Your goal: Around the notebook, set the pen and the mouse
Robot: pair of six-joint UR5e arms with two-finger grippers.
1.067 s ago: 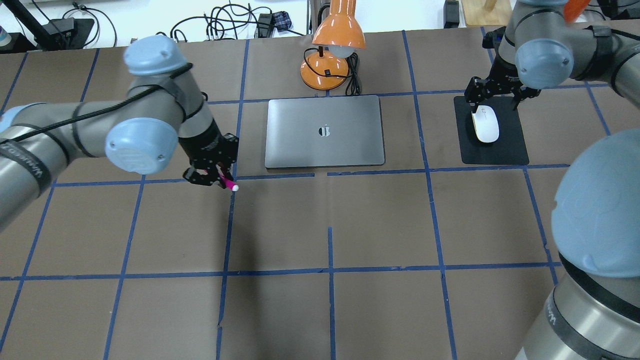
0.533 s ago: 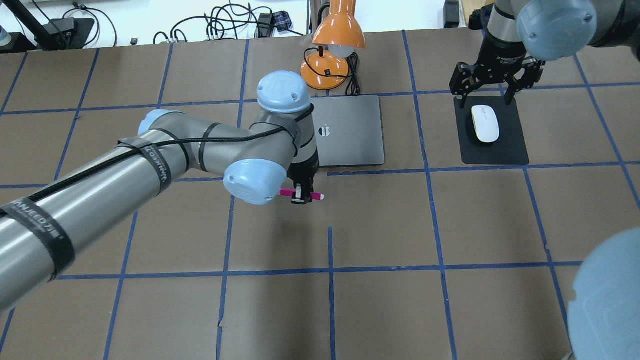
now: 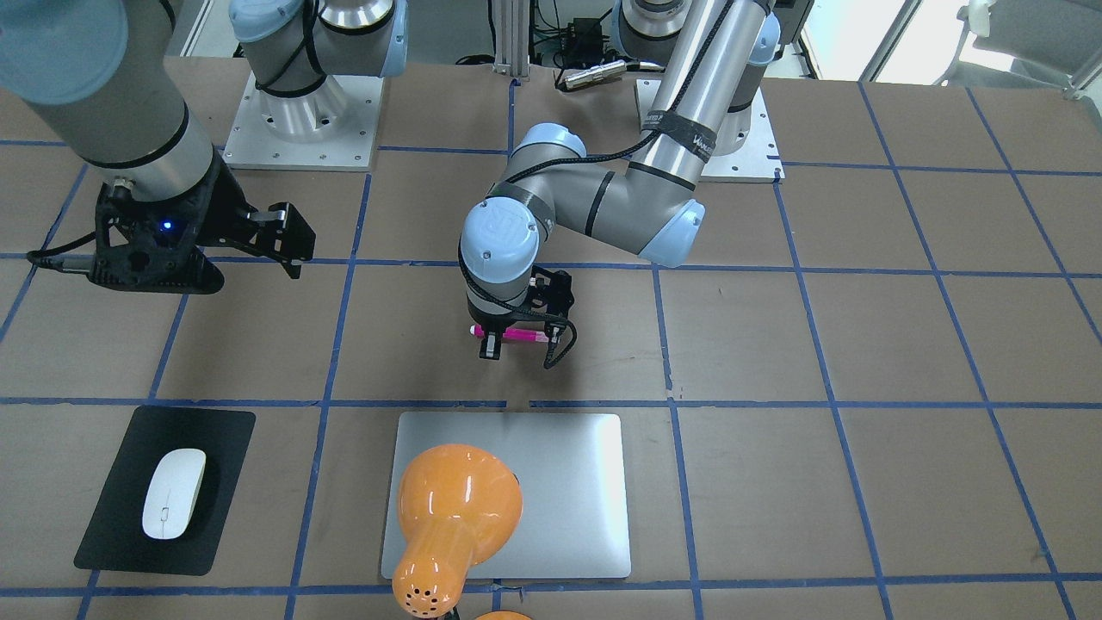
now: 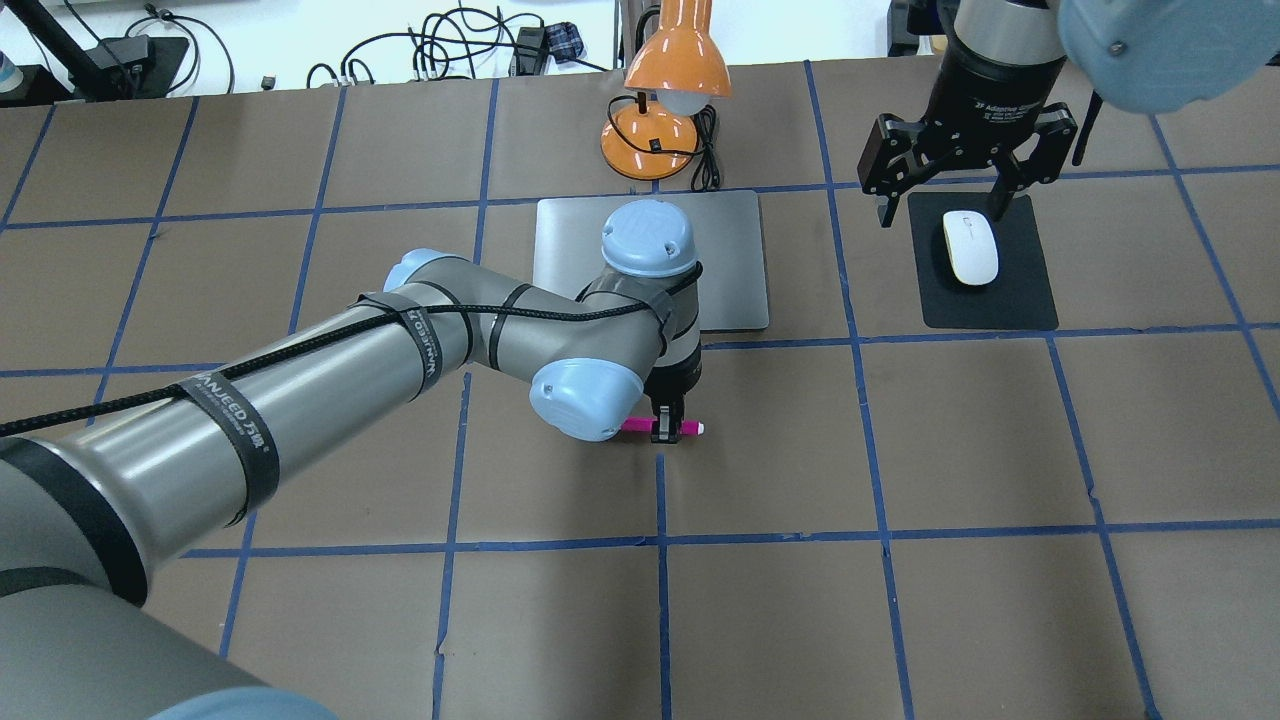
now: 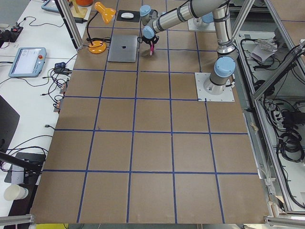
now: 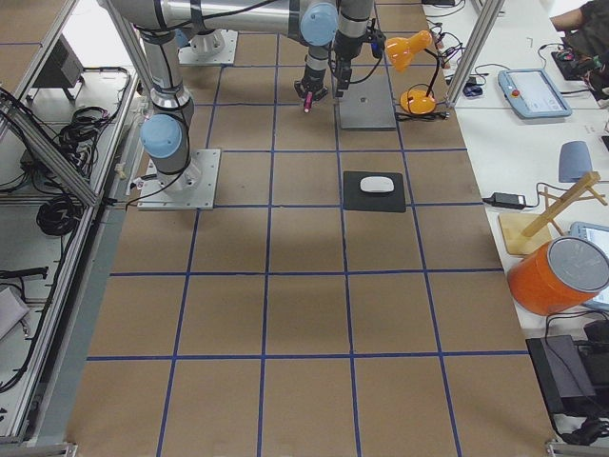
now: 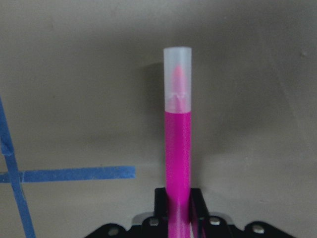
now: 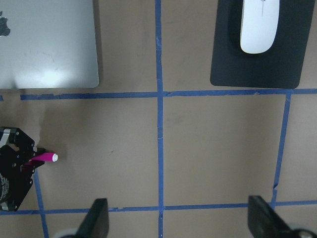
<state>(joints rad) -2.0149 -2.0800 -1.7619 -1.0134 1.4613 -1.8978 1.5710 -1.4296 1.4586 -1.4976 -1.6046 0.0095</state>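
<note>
a slim bright magenta marker pen (image 7: 178, 148) runs straight up the middle of the left wrist-mounted view, its translucent whitish cap (image 7: 177, 74) at the far end with a pink tip faintly visible inside. its lower end sits clamped between the black fingers of the left gripper (image 7: 178, 197) at the bottom edge. beneath it lies the plain brown paper table surface (image 7: 257, 99), carrying a soft shadow just left of the pen. a horizontal strip of blue tape (image 7: 74, 174) ends short of the pen and meets another blue strip at the left edge.
</note>
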